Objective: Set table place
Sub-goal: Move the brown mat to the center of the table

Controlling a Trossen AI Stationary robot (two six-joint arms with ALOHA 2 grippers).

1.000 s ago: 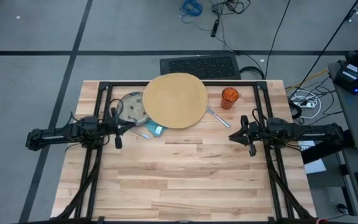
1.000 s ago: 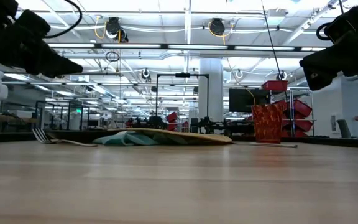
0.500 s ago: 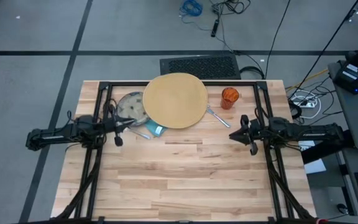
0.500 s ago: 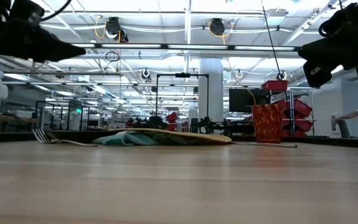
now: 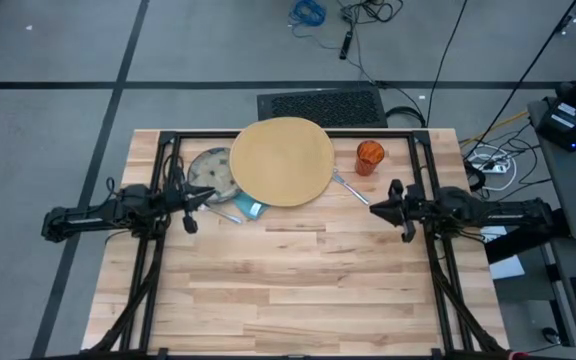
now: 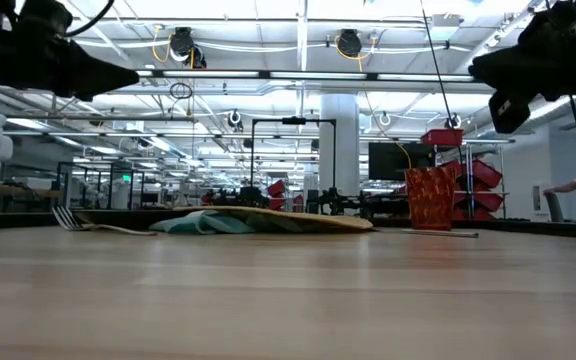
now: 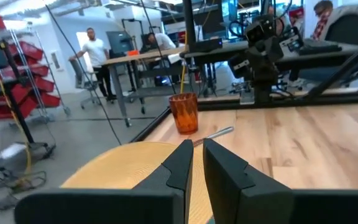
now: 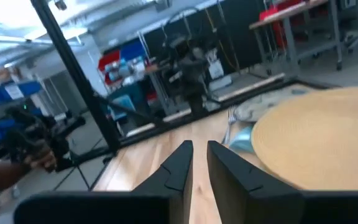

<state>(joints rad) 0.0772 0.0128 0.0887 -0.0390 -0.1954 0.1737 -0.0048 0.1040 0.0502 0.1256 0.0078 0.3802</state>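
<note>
On the light wooden plank table (image 5: 298, 290), the big round tan mat (image 5: 283, 161) lies at the far edge, covering part of the patterned glass plate (image 5: 209, 170) and the teal cloth napkin (image 5: 251, 209). The small orange cup (image 5: 369, 156) stands upright just beside the mat. A silver utensil (image 5: 352, 189) lies by the mat's rim below the cup, its long axis diagonal. The left gripper (image 5: 206, 194) hovers near the plate, the right gripper (image 5: 375, 208) near the utensil; both point inward, their 2 fingers nearly clenched on nothing.

Black floor grate (image 5: 321, 104), blue cable coil (image 5: 308, 12) behind.
</note>
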